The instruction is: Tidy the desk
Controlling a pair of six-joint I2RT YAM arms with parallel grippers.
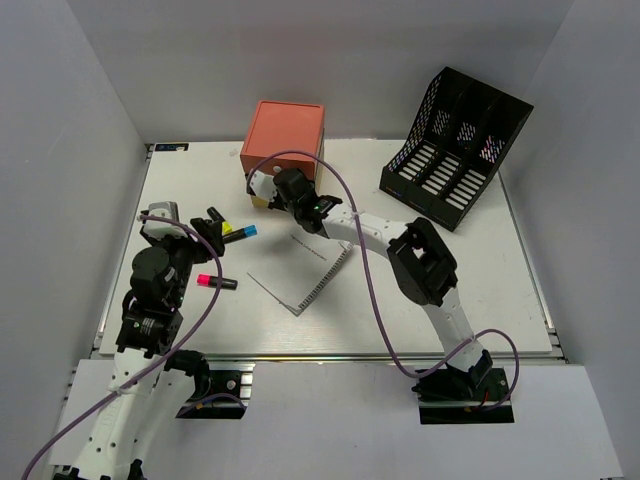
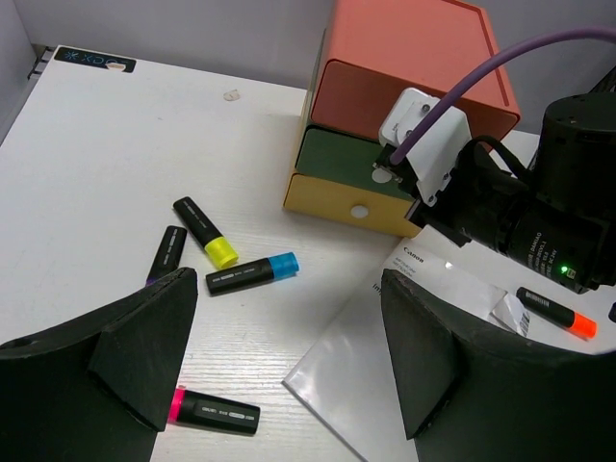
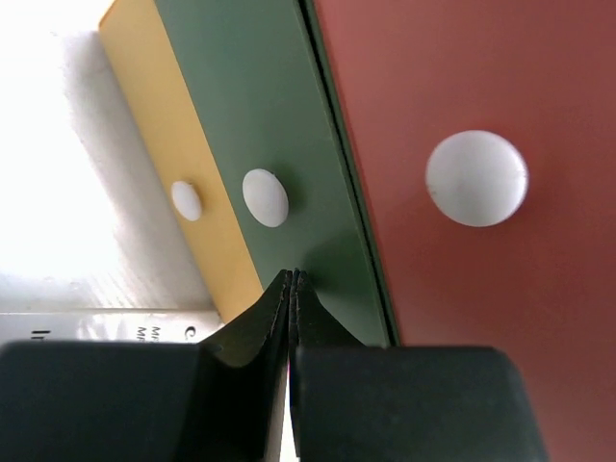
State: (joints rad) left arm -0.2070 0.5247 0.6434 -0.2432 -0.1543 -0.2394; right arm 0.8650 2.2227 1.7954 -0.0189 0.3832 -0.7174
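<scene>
Nearest in, the left gripper (image 2: 289,371) is hovering with jaws spread wide over the desk (image 1: 500,290), probably lining up a loose marker. The pink-capped marker (image 2: 214,411) is lying just beneath it, the blue-capped marker (image 2: 252,273) just beyond. A booklet (image 1: 305,268) is sitting mid-desk. Further out, the right gripper (image 3: 292,289) is pinched fully closed, its tips aiming at the green drawer (image 3: 289,125) of the drawer box (image 1: 285,135), likely to nudge it. The mesh file rack (image 1: 455,145) is standing far right.
</scene>
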